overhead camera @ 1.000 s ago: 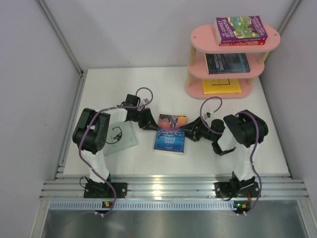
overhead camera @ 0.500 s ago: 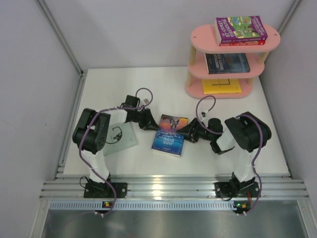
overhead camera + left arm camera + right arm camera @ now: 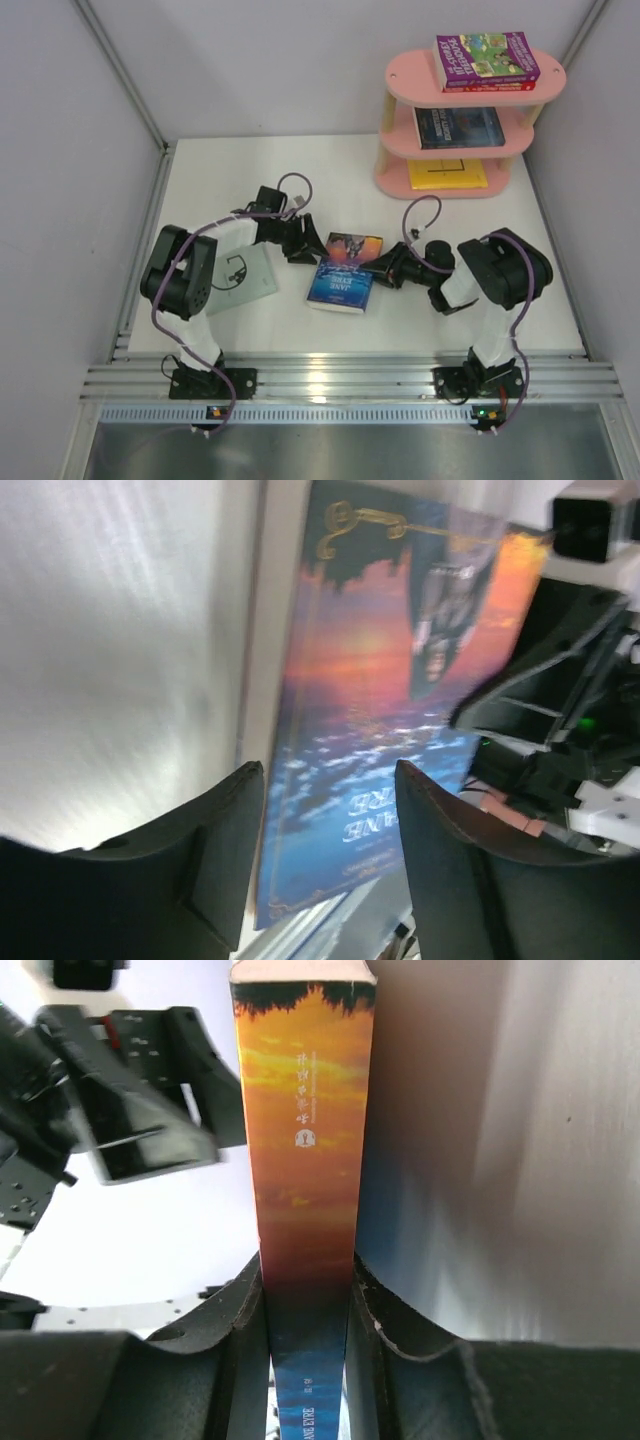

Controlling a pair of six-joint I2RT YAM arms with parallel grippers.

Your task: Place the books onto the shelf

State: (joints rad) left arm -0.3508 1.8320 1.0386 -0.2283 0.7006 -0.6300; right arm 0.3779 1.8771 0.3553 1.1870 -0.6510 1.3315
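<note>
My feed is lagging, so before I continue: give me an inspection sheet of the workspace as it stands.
Surface: white tabletop, no spill seen.
Job's things: blue-orange "Jane Eyre" paperback mid-table; pale grey-green paperback partly hidden by the left arm; pink three-tier shelf holds purple-green cartoon book over red book, dark navy book, plain yellow book.
Clutter: nothing seen.
Grippers: left gripper, jaws open beside the Jane Eyre; right gripper, jaws shut on its spine.
Cables: purple cables loop off both arms, clear of the books.
Surroundings: grey enclosure walls; aluminium rail at the near edge.
</note>
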